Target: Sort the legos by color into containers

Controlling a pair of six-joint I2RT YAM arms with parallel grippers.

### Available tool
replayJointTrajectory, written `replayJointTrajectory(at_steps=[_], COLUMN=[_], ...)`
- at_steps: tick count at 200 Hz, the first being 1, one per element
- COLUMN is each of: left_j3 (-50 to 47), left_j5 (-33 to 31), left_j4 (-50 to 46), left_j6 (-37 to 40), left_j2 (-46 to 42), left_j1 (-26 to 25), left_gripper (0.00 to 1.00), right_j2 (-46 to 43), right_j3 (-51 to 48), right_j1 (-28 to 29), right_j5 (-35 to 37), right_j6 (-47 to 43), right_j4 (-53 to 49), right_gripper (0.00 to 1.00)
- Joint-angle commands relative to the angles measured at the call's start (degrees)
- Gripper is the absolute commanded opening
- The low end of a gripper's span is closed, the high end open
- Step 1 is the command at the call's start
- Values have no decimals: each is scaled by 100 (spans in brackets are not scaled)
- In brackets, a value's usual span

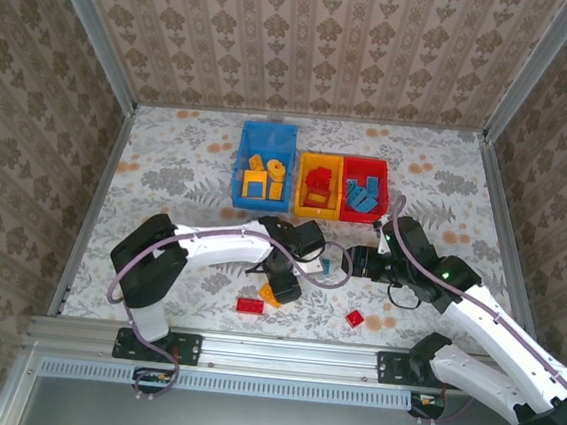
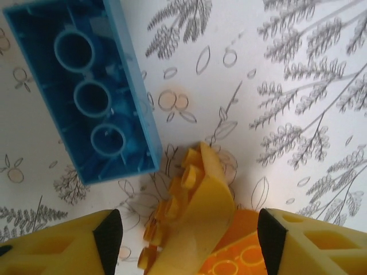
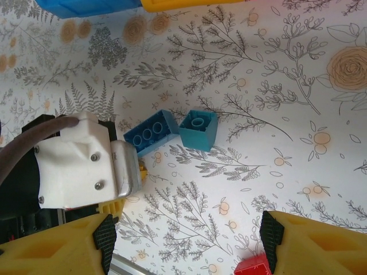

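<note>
Metal rail, floral tabletop strewn with legos, damask-papered walls, aluminium posts

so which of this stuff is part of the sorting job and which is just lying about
job: blue bin, yellow bin, red bin, long blue brick, square blue brick, yellow curved brick, flat red brick, small red brick

just lying about: floral table cover, wallpapered walls, metal rail

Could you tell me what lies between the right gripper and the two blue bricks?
Bare table separates the right gripper from the blue bricks in the right wrist view; a red brick sits by one finger.
</note>
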Motion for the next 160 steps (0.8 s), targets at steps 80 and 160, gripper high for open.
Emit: replayJointTrajectory(at_steps=[80, 160], left_j3=[-9, -3], left_j5=[384, 543], left_j4=[-49, -99], left_j6=[-75, 64], left_j2=[204, 97], left_j1=[43, 175], left_gripper=[42, 53], right_j2=[16, 35], right_j3=[-79, -117], right_j1=[32, 32], right_j5=[-140, -141], right_j6=[73, 142], right_j4=[-62, -16], right_gripper=[70, 70])
